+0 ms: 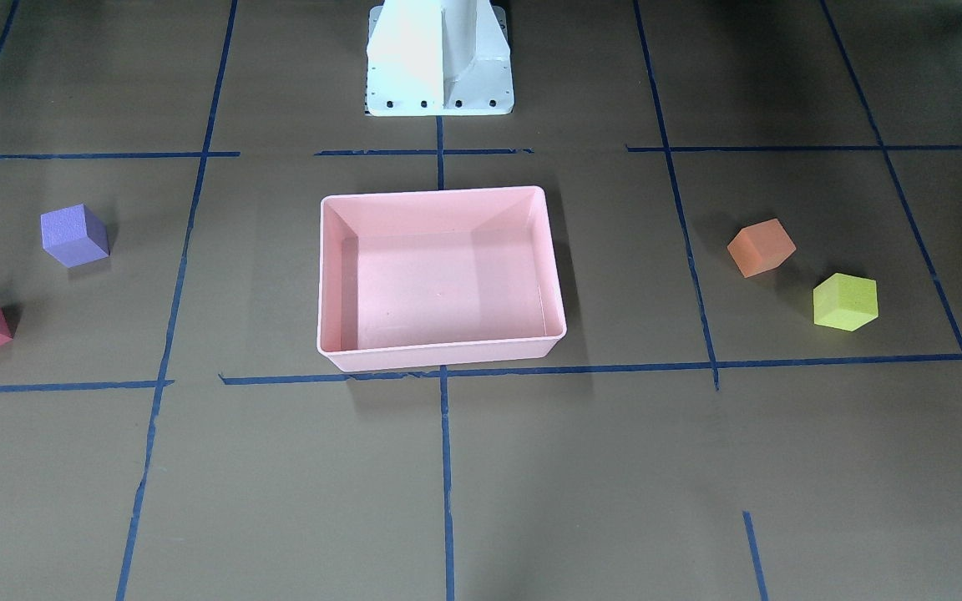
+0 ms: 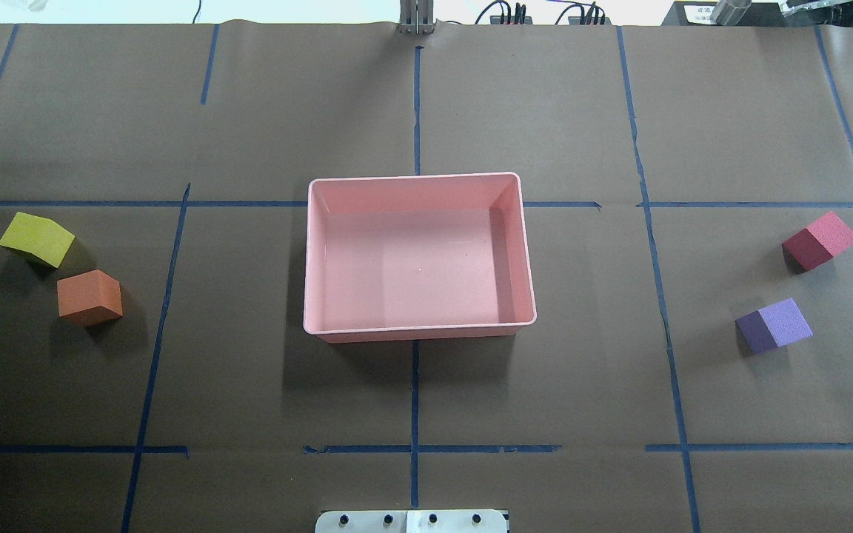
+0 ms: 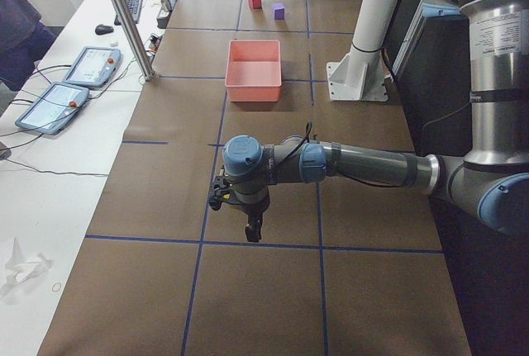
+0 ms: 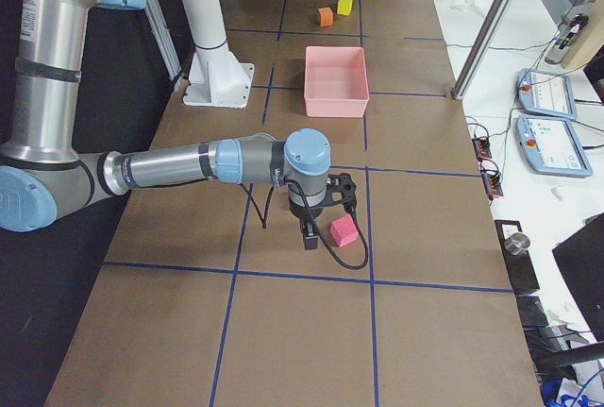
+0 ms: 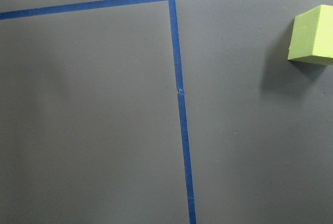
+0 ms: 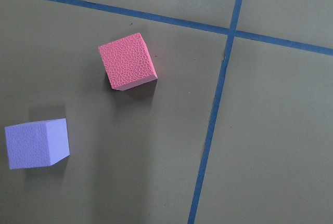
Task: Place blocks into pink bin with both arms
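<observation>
Stretched low across the foreground of the left-end view, the grey tubular left arm [image 3: 372, 166] with light-blue joint caps points its black two-finger left gripper [image 3: 252, 234] down at the brown paper-covered table [image 3: 248, 306]. Whether its fingers are spread or closed cannot be told from this angle. From the opposite end, the matching right arm [image 4: 179, 166] reaches in from the left at mid-height of the frame, its black right gripper [image 4: 309, 235] hanging just beside the small red-pink foam cube [image 4: 344, 230] — its finger spacing is likewise unreadable. Seen from across the table, the shallow rectangular pale-pink plastic bin [image 1: 439, 194] sits at centre frame, below the white pedestal base [image 1: 439, 58], among blue tape lines [image 1: 446, 467]. All four cubes lie on the paper outside the bin: the purple foam cube [image 1: 73, 235] and the red-pink one at the frame's left edge, the orange foam cube [image 1: 761, 247] and yellow-green foam cube [image 1: 844, 301] close together at right, both pairs well apart from the bin. On the left wrist camera the yellow-green cube sits at the upper right edge; the right wrist camera shows the red-pink cube upper left of centre and the purple one at lower left.
</observation>
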You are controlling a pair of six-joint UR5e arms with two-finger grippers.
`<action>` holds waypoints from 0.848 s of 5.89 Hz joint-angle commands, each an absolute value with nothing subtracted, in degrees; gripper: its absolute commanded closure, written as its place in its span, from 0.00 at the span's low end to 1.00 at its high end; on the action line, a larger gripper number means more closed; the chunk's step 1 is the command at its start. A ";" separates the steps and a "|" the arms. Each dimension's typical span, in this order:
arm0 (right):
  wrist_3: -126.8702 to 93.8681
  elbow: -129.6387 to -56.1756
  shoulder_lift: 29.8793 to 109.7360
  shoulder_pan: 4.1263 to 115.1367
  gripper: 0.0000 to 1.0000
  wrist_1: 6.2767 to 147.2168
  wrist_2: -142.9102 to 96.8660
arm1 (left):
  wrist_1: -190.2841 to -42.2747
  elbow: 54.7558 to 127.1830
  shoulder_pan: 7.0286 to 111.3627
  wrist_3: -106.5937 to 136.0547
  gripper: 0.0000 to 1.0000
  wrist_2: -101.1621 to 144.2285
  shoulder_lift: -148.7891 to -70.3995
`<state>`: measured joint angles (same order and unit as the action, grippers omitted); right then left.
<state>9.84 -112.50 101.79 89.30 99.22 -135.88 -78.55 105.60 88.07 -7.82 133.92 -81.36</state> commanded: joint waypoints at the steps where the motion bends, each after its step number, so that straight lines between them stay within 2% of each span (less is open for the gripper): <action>1: 9.58 -112.67 101.17 88.08 0.00 96.09 -136.05 | -78.57 105.73 87.89 -8.00 0.00 133.95 -81.47; 2: 8.10 -111.28 97.25 82.50 0.00 95.19 -135.27 | -78.57 105.82 87.89 -8.00 0.00 134.03 -81.47; 4: 7.12 -96.50 90.83 75.10 0.00 77.34 -131.58 | -78.66 105.91 87.89 -8.09 0.00 134.03 -81.47; 5: 6.51 -92.85 88.53 72.54 0.00 77.00 -131.49 | -78.58 106.08 87.89 -8.00 0.00 134.03 -81.47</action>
